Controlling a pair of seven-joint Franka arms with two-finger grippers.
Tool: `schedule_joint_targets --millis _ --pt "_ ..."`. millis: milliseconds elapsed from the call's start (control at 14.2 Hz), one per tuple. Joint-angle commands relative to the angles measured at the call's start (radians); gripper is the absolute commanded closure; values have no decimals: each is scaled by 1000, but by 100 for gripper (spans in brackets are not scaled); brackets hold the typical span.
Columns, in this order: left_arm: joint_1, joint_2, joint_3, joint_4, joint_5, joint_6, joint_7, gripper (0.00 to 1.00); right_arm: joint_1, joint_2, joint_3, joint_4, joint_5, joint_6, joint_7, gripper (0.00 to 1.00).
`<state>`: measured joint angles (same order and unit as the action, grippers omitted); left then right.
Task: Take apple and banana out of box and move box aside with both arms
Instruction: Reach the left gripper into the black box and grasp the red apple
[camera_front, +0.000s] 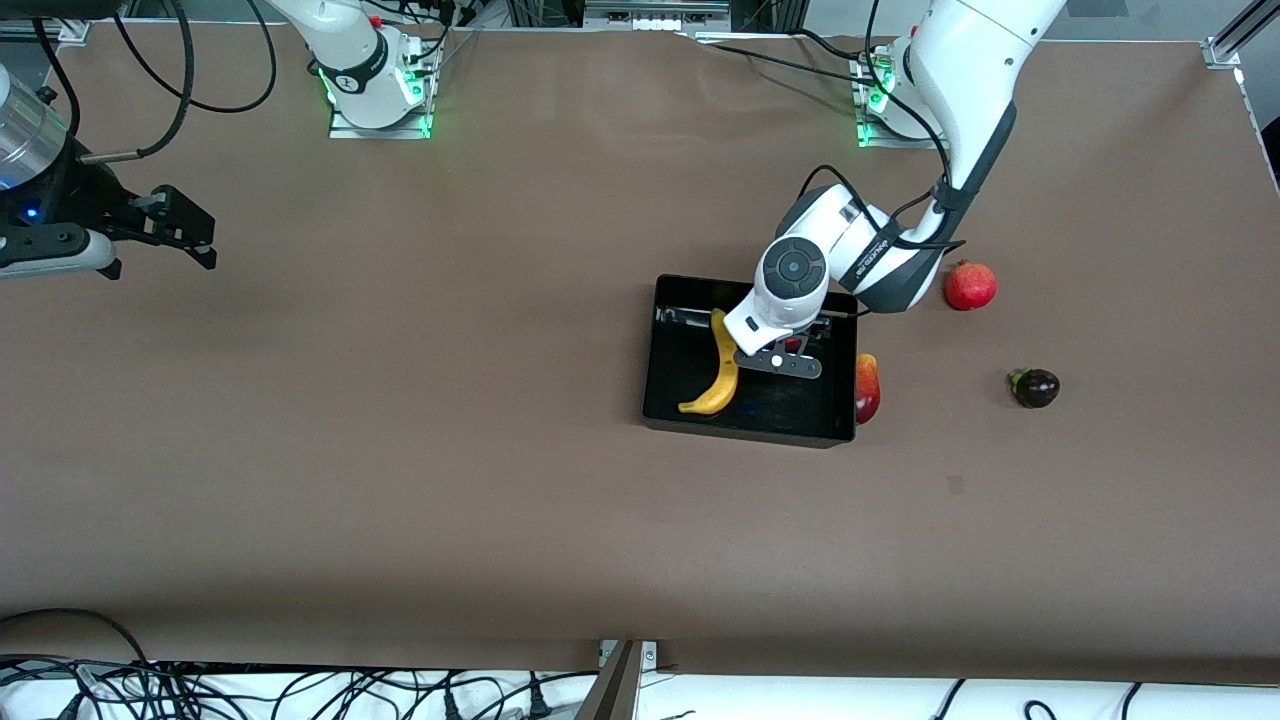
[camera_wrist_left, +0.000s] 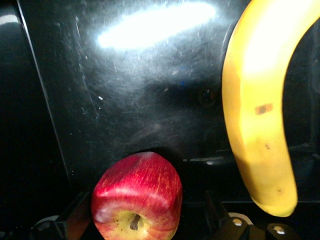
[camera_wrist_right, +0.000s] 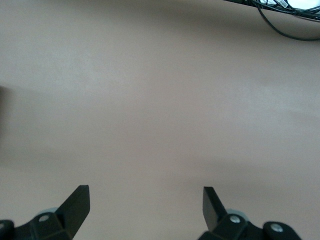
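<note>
1. The left gripper (camera_wrist_left: 142, 220) sits low inside the black tray (camera_front: 690, 400), jaws wide apart; the red-yellow apple (camera_wrist_left: 136, 197) lies between the fingers, whether touching them cannot be told
2. The banana (camera_wrist_left: 260, 115) rests on the tray floor just beside the left jaws
3. A mango (camera_front: 867, 388) lies on the table against the tray's outer wall; a pomegranate (camera_front: 970, 285) and a dark purple fruit (camera_front: 1035, 387) lie well apart from the jaws
4. The right gripper (camera_wrist_right: 145, 205) waits over bare table (camera_front: 400, 480), jaws apart, holding nothing
</note>
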<state>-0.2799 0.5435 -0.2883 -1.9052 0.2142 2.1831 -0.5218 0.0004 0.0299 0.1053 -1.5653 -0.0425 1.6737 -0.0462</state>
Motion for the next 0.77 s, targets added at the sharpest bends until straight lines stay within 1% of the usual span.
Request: schedule_joint_targets --millis 0,70,140,211,281,351,421,492,562,702 --pt "5 -5 -3 -18 19 15 0 15 -5 -2 5 11 -7 -14 3 0" --pt "4 -5 -3 -17 17 14 -10 39 -5 -2 5 11 -7 -14 3 0" --pt "7 -7 -3 -17 17 14 -12 55 -5 -2 5 11 -7 -14 5 0" --pt "7 -10 -3 -12 17 8 -15 69 -5 -2 5 11 -7 -14 3 0" --pt "8 -17 -5 -5 10 0 -14 79 -5 -2 5 11 -7 -14 3 0" --pt "10 -33 -3 8 2 -2 -14 80 -5 -2 5 11 -7 -14 3 0" --pt "13 -49 -5 29 -1 -35 -14 80 -5 -2 5 11 -7 -14 3 0" --pt "16 -66 -3 73 -10 -101 -14 80 -5 -2 5 11 -7 -14 3 0" --pt "33 -68 -3 142 -34 -200 -3 80 -5 -2 5 11 -7 -14 3 0" --pt "97 -68 -3 266 -64 -377 41 80 -5 -2 5 11 -7 -9 5 0"
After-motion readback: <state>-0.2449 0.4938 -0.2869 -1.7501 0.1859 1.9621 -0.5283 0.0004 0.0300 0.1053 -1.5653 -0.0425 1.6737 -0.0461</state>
